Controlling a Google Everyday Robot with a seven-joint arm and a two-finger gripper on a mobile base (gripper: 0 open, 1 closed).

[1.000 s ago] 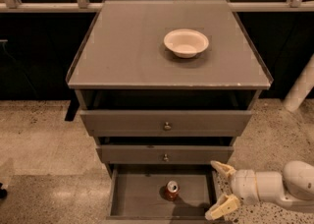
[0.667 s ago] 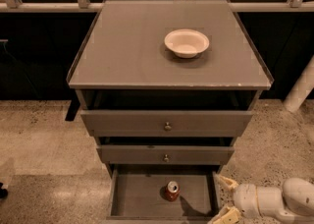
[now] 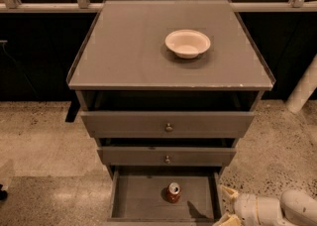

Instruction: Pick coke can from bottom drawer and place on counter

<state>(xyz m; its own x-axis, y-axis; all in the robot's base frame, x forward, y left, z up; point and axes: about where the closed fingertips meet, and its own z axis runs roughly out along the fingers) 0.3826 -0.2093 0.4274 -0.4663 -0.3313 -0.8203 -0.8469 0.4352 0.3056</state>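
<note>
- Cream-yellow fingers (image 3: 230,192) on my gripper (image 3: 227,205) stand spread wide with nothing between them. One tip points toward 10 o'clock, and the other is partly cut off by the bottom edge of the view.
- I see the gripper low at 5 o'clock in the view, just outside the right wall of the bottom drawer (image 3: 141,202). Its white arm (image 3: 277,209) runs off toward 3 o'clock.
- The coke can (image 3: 173,193) stands upright on the drawer's plank floor with its silver top and tab facing up. It is at 9 o'clock from the gripper, near it but apart, with the drawer wall between the two.
- The bottom drawer is pulled out. The can sits a little right of the drawer's middle and touches no wall.
- Toward 12 o'clock from the can I see the lower drawer front (image 3: 198,156) and, above it, the upper drawer front (image 3: 124,123). Both are grey with a small round knob, and each has a dark gap over it.
- The counter (image 3: 129,51) tops the cabinet as a flat grey square, with a few chips along the front rim at the right.
- A cream bowl (image 3: 187,43) rests on the counter, at 3 o'clock from the counter's middle.
- Speckled floor (image 3: 44,136) surrounds the cabinet, and a white post (image 3: 303,88) leans at its 3 o'clock side.
</note>
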